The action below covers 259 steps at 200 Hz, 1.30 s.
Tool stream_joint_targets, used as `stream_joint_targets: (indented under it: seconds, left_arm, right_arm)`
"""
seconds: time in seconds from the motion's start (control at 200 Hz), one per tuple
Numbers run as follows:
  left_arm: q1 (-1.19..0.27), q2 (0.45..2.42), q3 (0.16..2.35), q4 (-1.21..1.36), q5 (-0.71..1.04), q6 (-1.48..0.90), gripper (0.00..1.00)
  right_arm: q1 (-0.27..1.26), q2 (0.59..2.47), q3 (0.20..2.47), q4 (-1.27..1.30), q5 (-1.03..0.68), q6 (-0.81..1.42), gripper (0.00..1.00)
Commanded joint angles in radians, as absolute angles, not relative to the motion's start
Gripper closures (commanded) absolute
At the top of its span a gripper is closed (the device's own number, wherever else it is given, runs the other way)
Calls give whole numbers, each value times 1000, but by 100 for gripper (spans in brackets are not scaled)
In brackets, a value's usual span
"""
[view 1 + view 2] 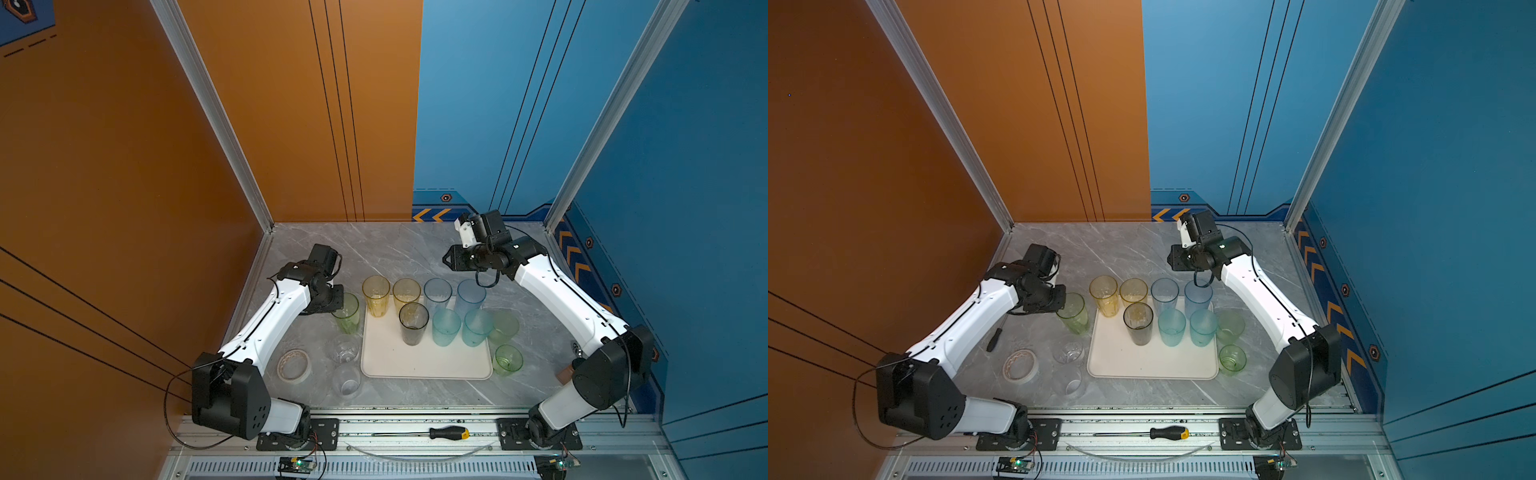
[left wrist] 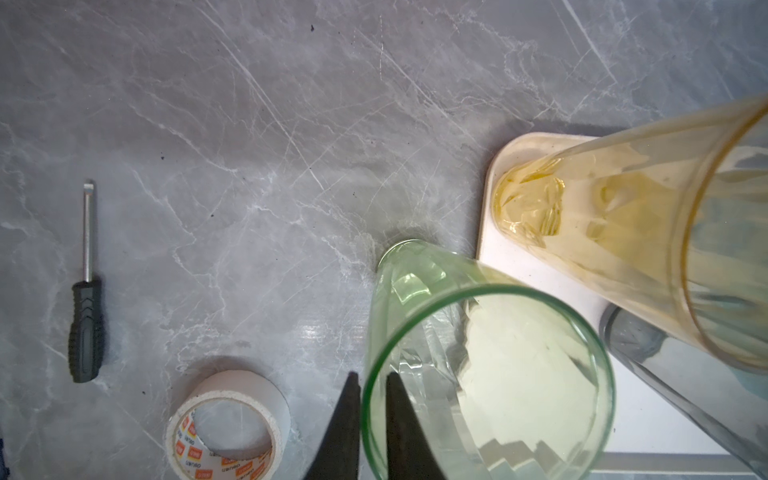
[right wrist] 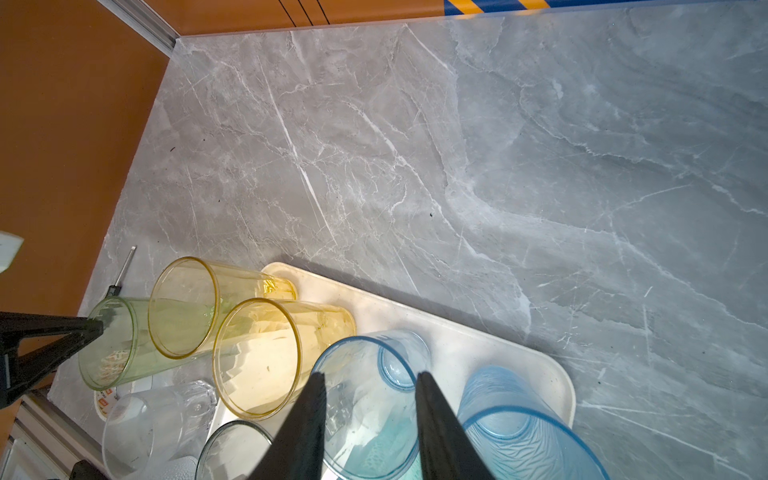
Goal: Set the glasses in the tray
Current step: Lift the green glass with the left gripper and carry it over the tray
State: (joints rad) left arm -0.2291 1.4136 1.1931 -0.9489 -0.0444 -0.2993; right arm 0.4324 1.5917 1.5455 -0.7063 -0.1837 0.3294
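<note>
we have the left gripper [image 2: 371, 375] pinched on the rim of the tall translucent green glass [image 1: 347, 316], just outside the far corner of the cream rectangular tray [image 1: 415, 361], right gripper [image 3: 369, 375] open, and a rim-only pinch could tip it into the tall yellow translucent tumbler [image 1: 376, 297].

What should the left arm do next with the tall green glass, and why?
Probably finish pinching the green glass and lift it toward the tray. The left gripper has one finger inside its rim and one outside, and the glass stands on the table beside the tray, not in it.
</note>
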Motion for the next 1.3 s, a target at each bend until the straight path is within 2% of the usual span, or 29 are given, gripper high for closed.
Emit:
stream_joint_targets:
  seconds: [0.0,0.381,0.791,1.117,1.292]
  left_arm:
    - [-221,1431,1198,-951,-55,-284,88]
    - [-221,1442,1202,-954,-61,-268,95]
    - [-217,1332,1225,-960,-100,-255,97]
    - [-216,1256,1386,-1091,-66,-229,97]
    - [-262,1240,1468,-1202,-35,-221,97]
  right_arm:
    - [426,1596,1547,-733,-193,308,65]
    - [423,1594,1537,-733,-192,308,65]
    - [425,1586,1530,-733,-190,314,65]
    - [435,1568,1525,-733,-185,321,65]
    - [446,1556,1523,-733,-177,325,65]
